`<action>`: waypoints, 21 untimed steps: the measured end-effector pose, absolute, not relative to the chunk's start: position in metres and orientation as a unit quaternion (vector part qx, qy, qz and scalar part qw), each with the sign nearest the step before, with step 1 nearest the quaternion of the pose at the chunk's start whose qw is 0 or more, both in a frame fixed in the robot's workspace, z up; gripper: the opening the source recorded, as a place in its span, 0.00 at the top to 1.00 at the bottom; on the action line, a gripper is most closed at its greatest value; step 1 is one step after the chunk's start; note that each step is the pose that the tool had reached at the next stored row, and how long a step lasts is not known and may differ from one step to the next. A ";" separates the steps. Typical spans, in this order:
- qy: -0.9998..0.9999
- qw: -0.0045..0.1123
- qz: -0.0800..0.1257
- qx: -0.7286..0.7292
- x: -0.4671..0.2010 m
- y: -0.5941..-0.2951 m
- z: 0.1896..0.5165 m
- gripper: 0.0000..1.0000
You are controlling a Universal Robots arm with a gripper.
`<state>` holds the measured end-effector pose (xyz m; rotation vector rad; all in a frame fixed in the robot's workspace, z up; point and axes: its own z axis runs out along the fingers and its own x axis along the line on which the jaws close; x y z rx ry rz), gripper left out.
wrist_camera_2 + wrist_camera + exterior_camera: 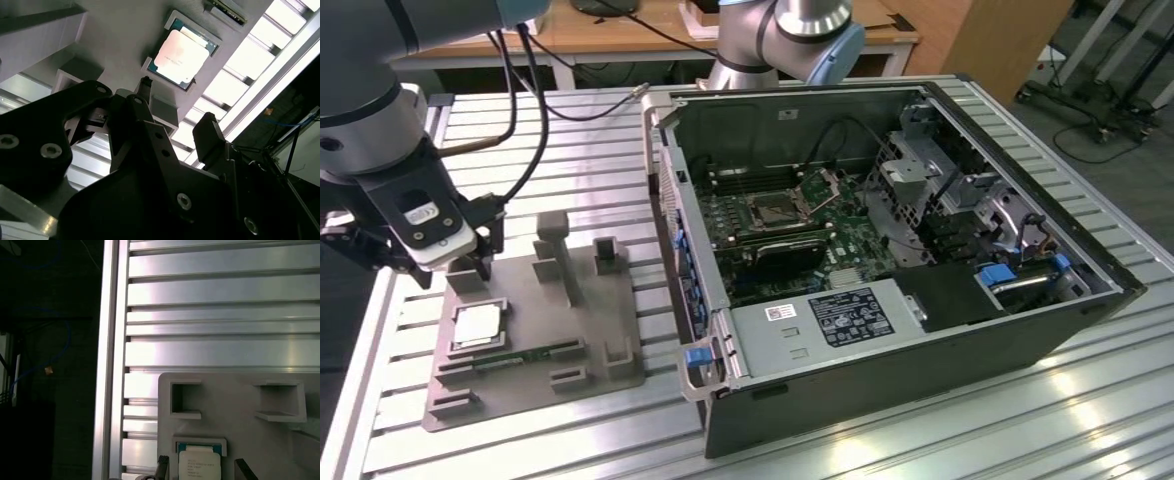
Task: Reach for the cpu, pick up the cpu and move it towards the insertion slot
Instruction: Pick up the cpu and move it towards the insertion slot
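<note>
In the first wrist view the cpu is cut off by the picture's edge, as are the two fingertips either side of it. In the second wrist view the gripper body hides much of the tray, and the memory stick runs off the edge. In the exterior view the slot is too small to tell whether anything sits in it, and the arm runs off the top edge.

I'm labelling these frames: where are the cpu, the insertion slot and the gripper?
cpu [476, 325]: exterior view, middle of its metal lid.
insertion slot [773, 211]: exterior view, dark centre inside the metal frame.
gripper [452, 274]: exterior view, midway between its fingertips.
</note>
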<state>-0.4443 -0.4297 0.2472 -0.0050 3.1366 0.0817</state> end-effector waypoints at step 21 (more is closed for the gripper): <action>1.000 0.002 0.026 -0.002 -0.444 -0.437 0.240 0.39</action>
